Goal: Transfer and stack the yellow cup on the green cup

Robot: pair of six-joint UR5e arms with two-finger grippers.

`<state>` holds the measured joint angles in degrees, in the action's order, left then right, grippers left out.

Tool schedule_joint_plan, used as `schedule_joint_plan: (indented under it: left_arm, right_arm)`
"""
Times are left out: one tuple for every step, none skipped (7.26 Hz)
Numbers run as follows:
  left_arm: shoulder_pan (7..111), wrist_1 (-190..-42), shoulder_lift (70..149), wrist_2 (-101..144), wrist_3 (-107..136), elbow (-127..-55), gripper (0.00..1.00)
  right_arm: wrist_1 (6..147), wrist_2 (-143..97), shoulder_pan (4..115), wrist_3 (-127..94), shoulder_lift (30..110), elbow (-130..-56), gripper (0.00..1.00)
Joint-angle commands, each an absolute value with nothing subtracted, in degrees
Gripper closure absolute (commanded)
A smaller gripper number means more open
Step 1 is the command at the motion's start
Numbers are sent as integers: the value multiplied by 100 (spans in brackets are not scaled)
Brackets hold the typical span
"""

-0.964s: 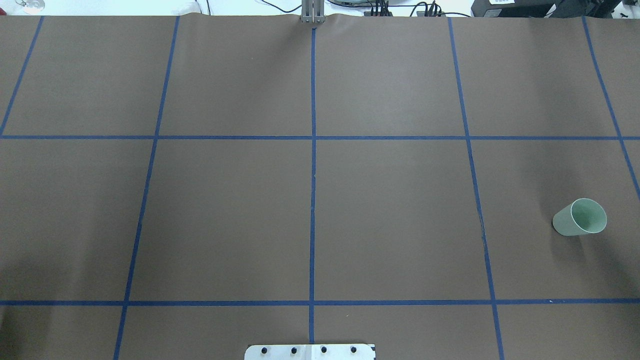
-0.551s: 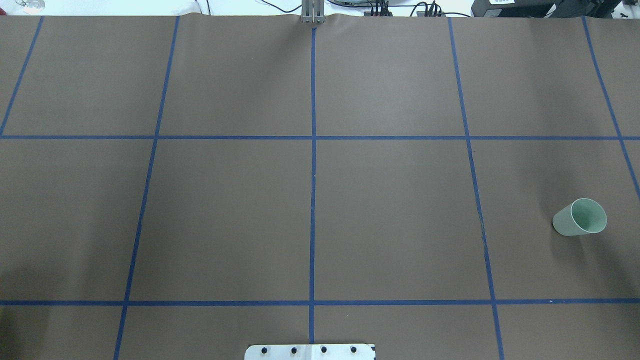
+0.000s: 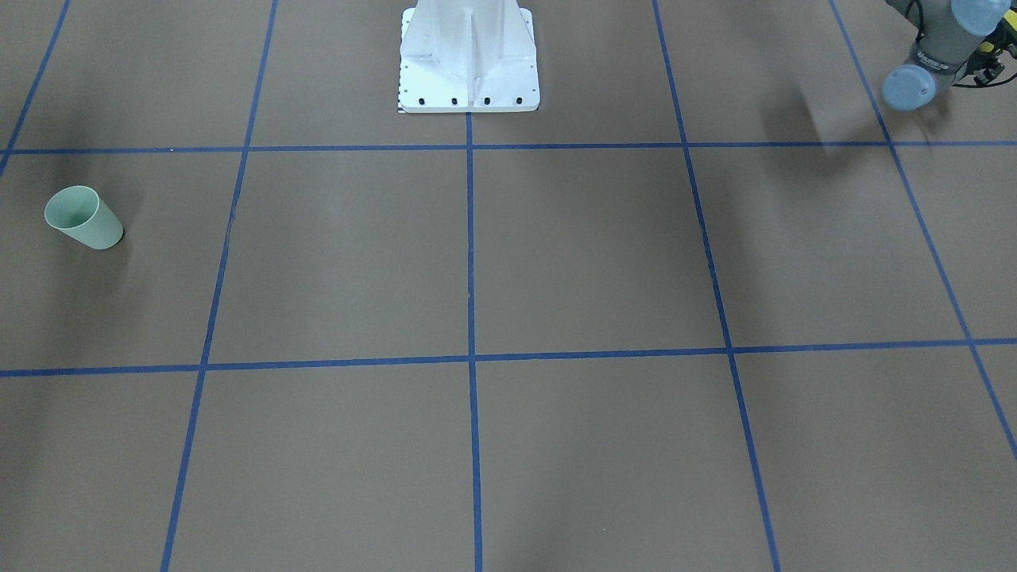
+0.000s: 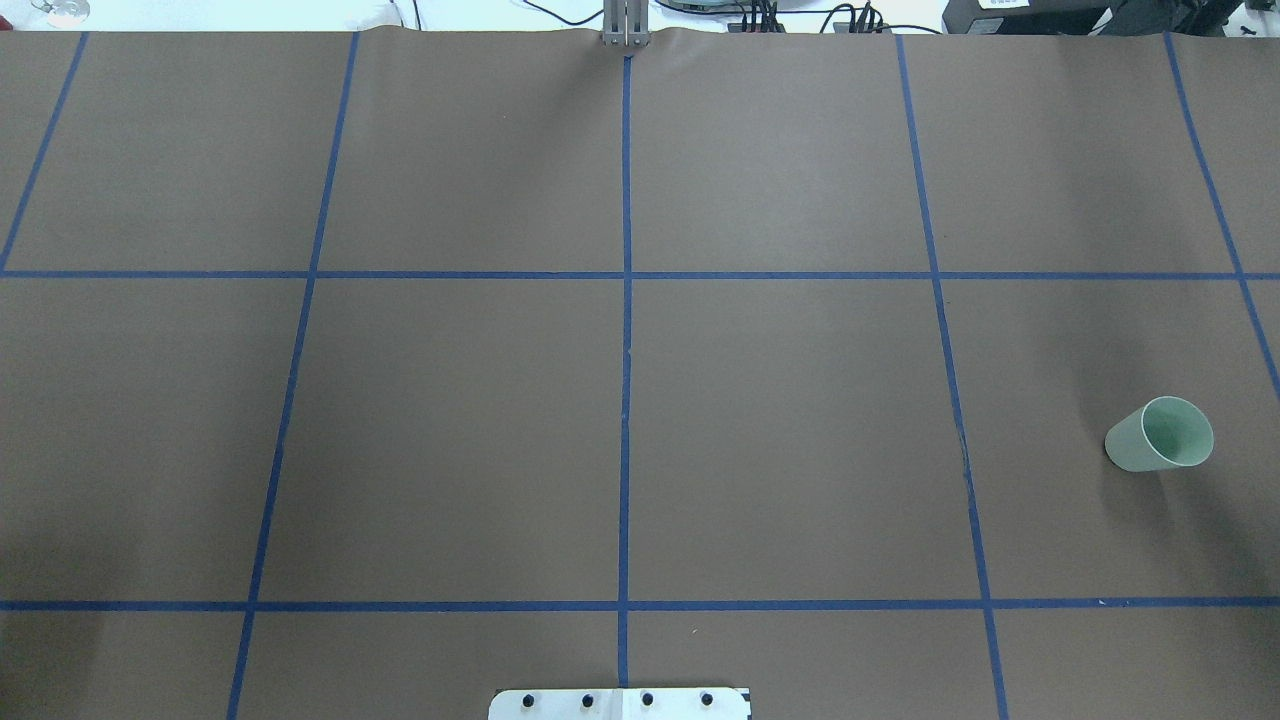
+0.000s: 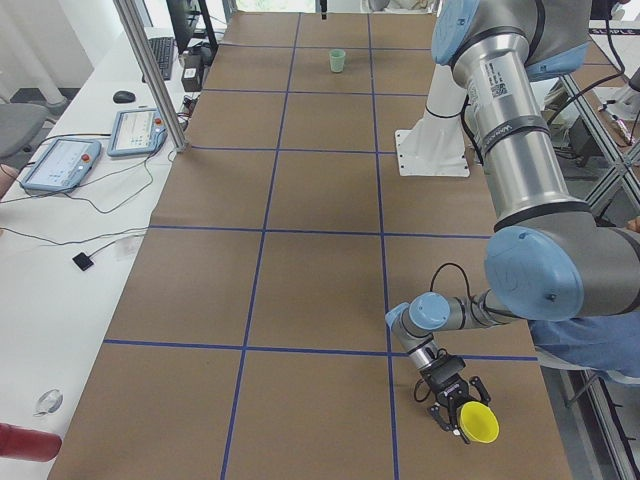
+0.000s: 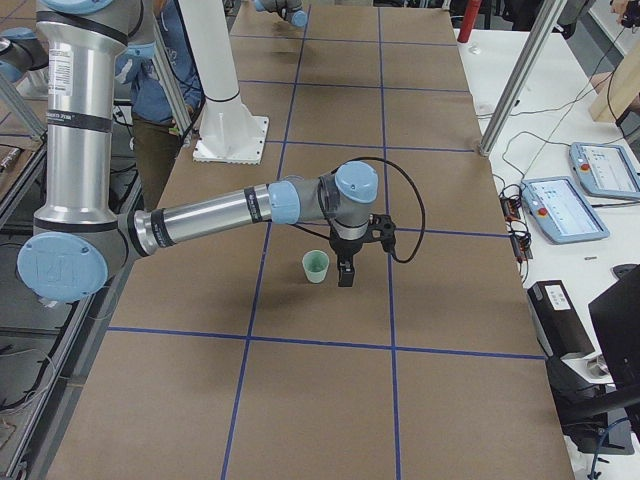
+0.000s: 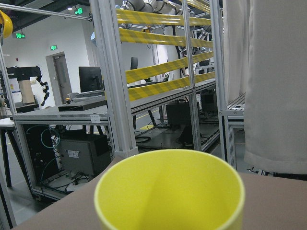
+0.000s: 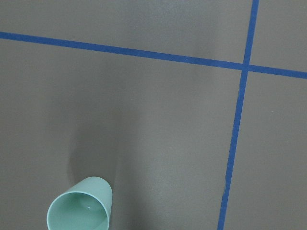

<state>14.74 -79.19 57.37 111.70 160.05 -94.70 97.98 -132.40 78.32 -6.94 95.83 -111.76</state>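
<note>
Brown counter (image 4: 780, 430) gridded in blue tape (image 4: 625, 400). Near the robot's right end, green cup (image 4: 1160, 435) upright, mouth up, with right end effector (image 6: 345, 272) just beside it. At the left end, yellow cup (image 5: 480, 424) at left end effector (image 5: 458, 410). Left clenched on its cup, right open and empty.

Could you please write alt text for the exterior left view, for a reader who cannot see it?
The robot's near left arm bends low over the near end of a brown table with blue grid lines, its gripper at a yellow cup whose open mouth faces the camera. A green cup stands far off at the table's other end.
</note>
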Motion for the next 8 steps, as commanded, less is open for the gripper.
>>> schedule_joint_plan:
  left_arm:
    - [1703, -7936, 5388, 9842, 15243, -10001, 57]
    - [2105, -7945, 5562, 9069, 14675, -10063, 57]
    - [2745, -7945, 6059, 8122, 14121, -10063, 57]
    - [3247, -8128, 6552, 7129, 13524, -10037, 57]
    - [3530, -8400, 7018, 6710, 12961, -10055, 57]
    - [3516, -8437, 7336, 6245, 12851, -10002, 57]
    - [3516, -8733, 7548, 5527, 12336, -9932, 57]
    - [3507, -9615, 7941, 4719, 11792, -9862, 57]
  right_arm:
    - [9748, -13306, 7831, -703, 9563, -11188, 0]
    - [9747, -13315, 7831, -703, 9528, -11171, 0]
    - [9747, -13463, 7831, -694, 9519, -11162, 0]
    - [9730, -13517, 7822, -694, 9501, -11188, 0]
    - [9590, -13587, 7822, -694, 9475, -11197, 0]
    - [9189, -13692, 7822, -712, 9466, -11154, 0]
    - [8967, -13702, 7814, -947, 9457, -11127, 0]
    - [8634, -13720, 7805, -1097, 9405, -11083, 0]
